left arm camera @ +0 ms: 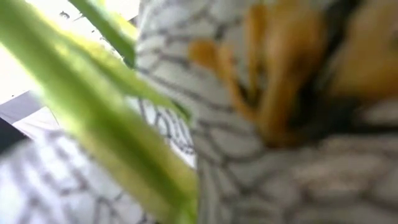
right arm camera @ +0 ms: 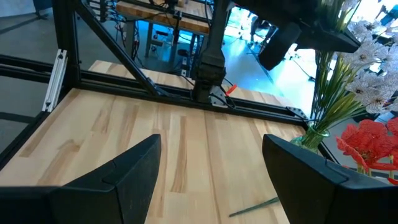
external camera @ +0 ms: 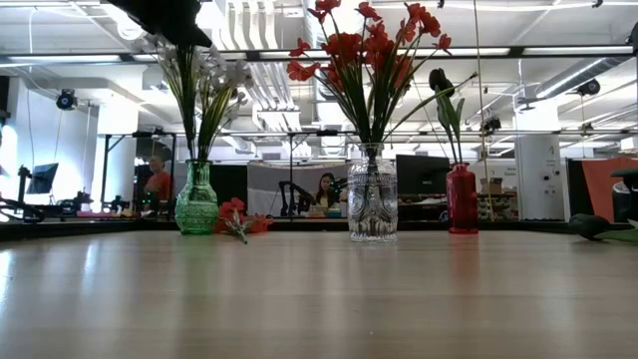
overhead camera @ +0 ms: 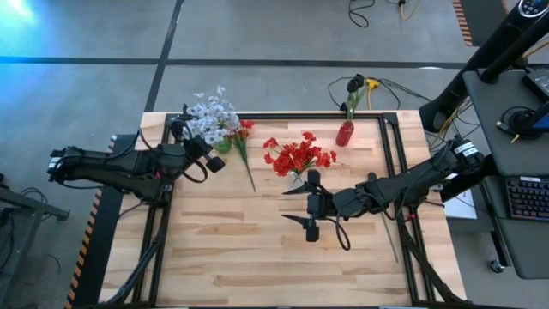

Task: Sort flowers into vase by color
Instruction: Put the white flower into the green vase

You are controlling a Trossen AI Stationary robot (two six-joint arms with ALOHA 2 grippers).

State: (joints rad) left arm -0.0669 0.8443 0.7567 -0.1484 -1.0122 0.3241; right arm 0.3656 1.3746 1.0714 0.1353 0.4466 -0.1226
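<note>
Both arms are dark, nearly black, built of slim tube sections joined by chunkier rounded joints. The left arm (overhead camera: 120,167) has a pale band at the end farthest from its claw, and thin black cables loop along it just behind the claw. The right arm (overhead camera: 412,180) carries a similar light band, probably a label, far back from its claw. The right claw's fingers (right arm camera: 134,163) are matte black, flat, wedge-shaped plates with straight edges.

The left gripper (overhead camera: 183,129) has its jaws shut tight. The right gripper (overhead camera: 296,206) has its jaws wide apart, holding nothing.
</note>
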